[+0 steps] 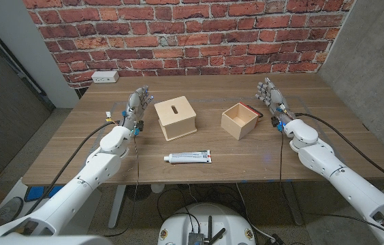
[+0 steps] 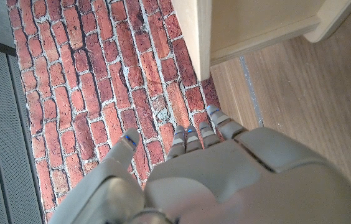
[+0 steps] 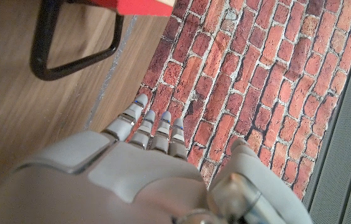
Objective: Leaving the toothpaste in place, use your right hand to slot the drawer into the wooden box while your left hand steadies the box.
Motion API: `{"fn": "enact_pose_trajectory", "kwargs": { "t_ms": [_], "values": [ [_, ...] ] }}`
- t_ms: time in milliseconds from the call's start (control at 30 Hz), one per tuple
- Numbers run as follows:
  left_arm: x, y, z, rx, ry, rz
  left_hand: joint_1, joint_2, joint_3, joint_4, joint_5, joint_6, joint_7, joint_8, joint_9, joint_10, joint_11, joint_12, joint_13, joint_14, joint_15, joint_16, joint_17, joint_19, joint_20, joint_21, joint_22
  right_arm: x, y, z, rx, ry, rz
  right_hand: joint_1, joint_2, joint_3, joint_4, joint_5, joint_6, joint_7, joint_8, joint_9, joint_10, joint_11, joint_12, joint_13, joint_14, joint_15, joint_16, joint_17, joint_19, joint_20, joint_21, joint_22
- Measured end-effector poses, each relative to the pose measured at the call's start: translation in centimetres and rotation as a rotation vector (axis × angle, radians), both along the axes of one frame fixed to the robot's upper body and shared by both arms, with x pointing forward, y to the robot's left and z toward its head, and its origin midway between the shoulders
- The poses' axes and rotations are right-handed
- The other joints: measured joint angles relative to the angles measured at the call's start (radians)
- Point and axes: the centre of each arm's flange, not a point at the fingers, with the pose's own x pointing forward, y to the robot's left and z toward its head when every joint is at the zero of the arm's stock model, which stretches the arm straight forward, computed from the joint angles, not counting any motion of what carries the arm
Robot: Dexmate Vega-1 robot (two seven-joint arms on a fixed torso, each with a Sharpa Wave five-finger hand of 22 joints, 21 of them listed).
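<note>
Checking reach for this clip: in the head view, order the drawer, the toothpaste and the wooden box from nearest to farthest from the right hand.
1. Drawer: just beside the right hand, toward the table's middle.
2. Toothpaste: front middle of the table.
3. Wooden box: far side, by the left hand.

Red brick wall (image 1: 178, 34), wooden table (image 1: 110, 156), white power strip (image 1: 104, 77) — grey floor (image 1: 62, 129).

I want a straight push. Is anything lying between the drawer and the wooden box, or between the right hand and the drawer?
Nothing visible. The table between the drawer and the wooden box is bare; the toothpaste lies nearer the robot, off that line. The right hand stands just beside the drawer, nothing between them.
</note>
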Motion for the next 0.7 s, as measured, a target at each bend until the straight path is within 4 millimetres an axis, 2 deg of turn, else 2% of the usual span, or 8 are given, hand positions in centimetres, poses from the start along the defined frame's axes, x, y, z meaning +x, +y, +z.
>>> {"fn": "enact_pose_trajectory", "kwargs": {
  "t_ms": [233,467,700],
  "values": [
    [0.2,0.1,0.2,0.003,-0.001,0.0,0.0,0.0,0.005,-0.005,0.0,0.005,-0.005,0.0,0.0,0.004,-0.004,0.0,0.0,0.0,0.0,0.0,0.0,0.0,0.0,0.0,0.0,-0.8,0.1,0.6,-0.059,-0.006,-0.047,0.005,-0.005,0.01,-0.01,0.0,0.0,0.0,0.0,0.0,0.0,0.0,0.0,0.0,0.0,0.0,0.0,-0.005,0.004,-0.004,0.0,0.0],
    [0.4,0.0,0.3,0.006,0.001,0.001,0.004,0.004,0.005,-0.005,0.0,0.005,-0.005,0.0,0.0,0.009,-0.009,0.0,0.0,0.006,-0.006,-0.001,0.0,0.0,0.0,0.0,0.0,-1.7,0.3,1.5,-0.125,-0.016,-0.09,0.013,-0.013,0.008,-0.019,0.0,0.0,0.0,0.0,0.0,0.0,0.0,0.0,-0.005,0.0,0.0,0.0,-0.01,0.004,-0.004,0.0,0.0],
    [0.5,0.1,0.4,0.01,0.003,0.003,0.011,0.011,0.008,-0.014,0.0,0.005,-0.005,0.0,0.0,0.009,-0.009,0.0,0.0,0.011,-0.011,-0.001,-0.003,-0.017,0.002,-0.007,0.0,-2.4,0.5,2.1,-0.185,-0.021,-0.133,0.025,-0.025,0.009,-0.039,0.0,-0.004,0.004,0.0,0.0,0.0,0.0,0.0,-0.005,0.011,-0.001,0.004,-0.019,0.008,-0.007,0.0,0.0]
  ]
}}
